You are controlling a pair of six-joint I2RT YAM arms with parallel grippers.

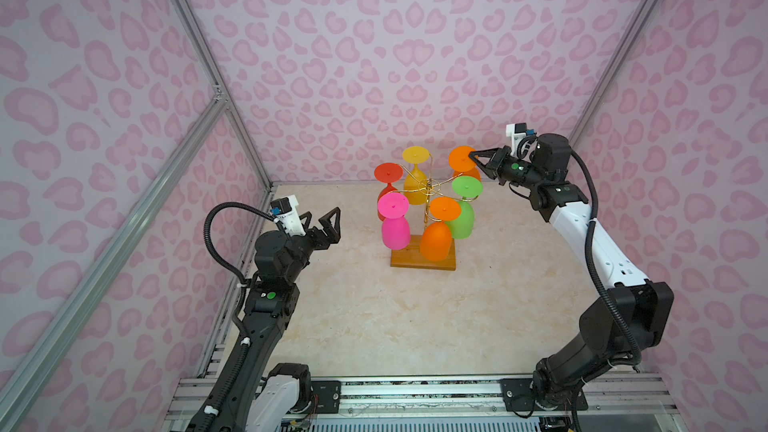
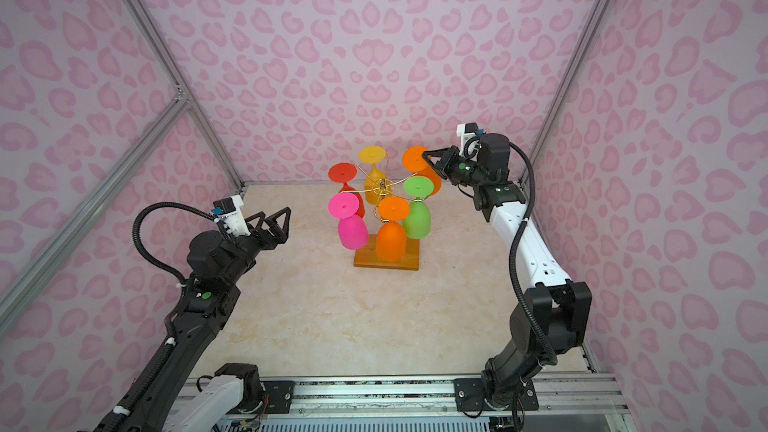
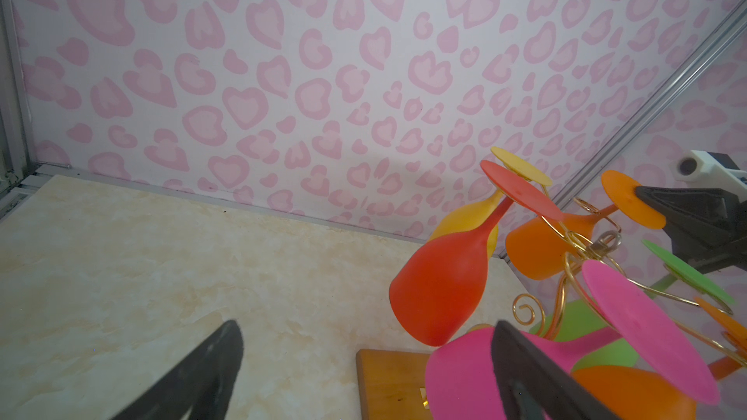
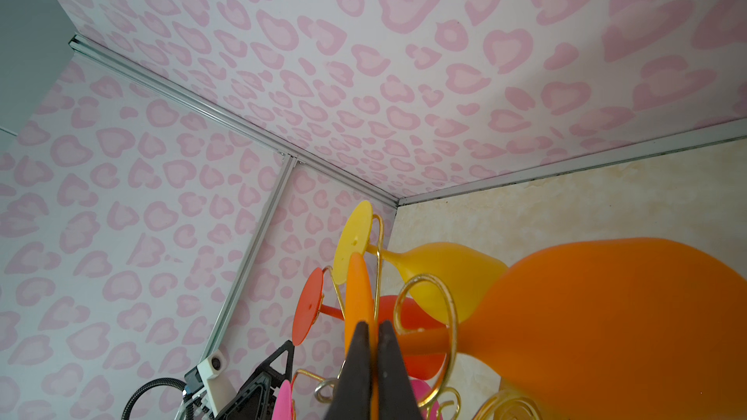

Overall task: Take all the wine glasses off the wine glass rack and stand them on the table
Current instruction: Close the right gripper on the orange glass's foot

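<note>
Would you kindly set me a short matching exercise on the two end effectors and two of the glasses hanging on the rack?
1. left end effector
2. right end effector
3. pink wine glass
4. yellow wine glass

A. hangs at the far side of the wine glass rack
B. open, holding nothing
C. hangs at the rack's near left
D. shut on the foot of the rear orange wine glass

Pairs: 1-B, 2-D, 3-C, 4-A.

Both top views look down from high over the near edge, sharing the whole surface [image 1: 374,326] and wine glass rack [image 1: 401,261]. Both wrist views face that rack closely from opposite sides.
</note>
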